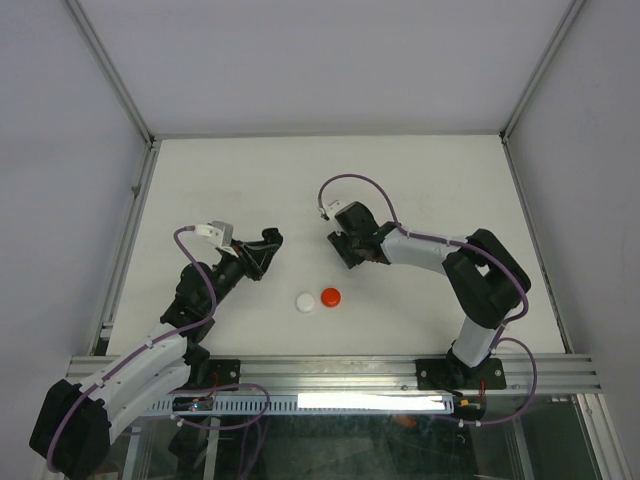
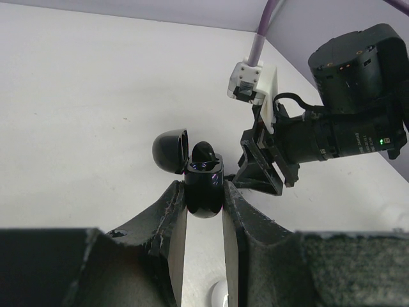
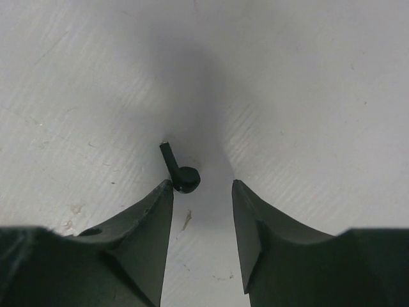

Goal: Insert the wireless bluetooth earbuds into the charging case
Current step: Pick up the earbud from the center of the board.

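The left claw grips the open charging case, one bud apparently seated; the right claw, parted, hangs over a black earbud not yet inserted.

The black case stands upright in the left gripper, its lid swung open leftward and a seated bud poking out. A loose bud, black, lies flat on the table, stem pointing away. A white case and a red case sit side by side.

Lighting is bright and diffuse. A soft dark shadow falls on the surface directly ahead of the right hand, whose nearest edges appear slightly blurred.
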`<action>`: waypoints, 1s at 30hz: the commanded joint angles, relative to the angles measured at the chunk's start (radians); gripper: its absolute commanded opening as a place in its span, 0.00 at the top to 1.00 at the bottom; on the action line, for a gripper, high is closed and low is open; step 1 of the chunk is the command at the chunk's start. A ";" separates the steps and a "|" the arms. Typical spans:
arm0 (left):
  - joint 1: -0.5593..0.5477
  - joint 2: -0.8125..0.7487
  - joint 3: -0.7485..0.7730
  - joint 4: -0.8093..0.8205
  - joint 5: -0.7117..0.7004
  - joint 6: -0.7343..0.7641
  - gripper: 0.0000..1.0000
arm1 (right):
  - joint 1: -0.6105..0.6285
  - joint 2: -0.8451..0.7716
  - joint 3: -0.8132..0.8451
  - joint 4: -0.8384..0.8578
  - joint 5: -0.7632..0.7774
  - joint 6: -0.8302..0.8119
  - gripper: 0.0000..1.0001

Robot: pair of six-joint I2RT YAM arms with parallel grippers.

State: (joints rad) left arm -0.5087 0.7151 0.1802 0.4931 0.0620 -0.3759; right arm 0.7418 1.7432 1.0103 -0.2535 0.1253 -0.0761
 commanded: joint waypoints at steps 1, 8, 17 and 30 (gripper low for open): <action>0.007 -0.006 0.046 0.036 0.019 0.000 1.00 | -0.001 -0.024 -0.011 -0.015 0.092 0.007 0.55; 0.007 -0.001 0.047 0.038 0.019 0.000 1.00 | -0.043 -0.024 -0.021 0.027 0.122 0.063 0.55; 0.007 -0.009 0.045 0.037 0.030 -0.003 1.00 | -0.063 -0.026 -0.010 0.060 0.114 0.133 0.55; 0.007 -0.016 0.039 0.035 0.051 0.006 1.00 | -0.067 -0.115 0.067 -0.022 0.010 0.281 0.54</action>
State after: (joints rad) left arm -0.5087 0.7120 0.1883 0.4892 0.0879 -0.3756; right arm 0.6781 1.6695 1.0206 -0.2832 0.1753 0.1177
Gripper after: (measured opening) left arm 0.251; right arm 0.458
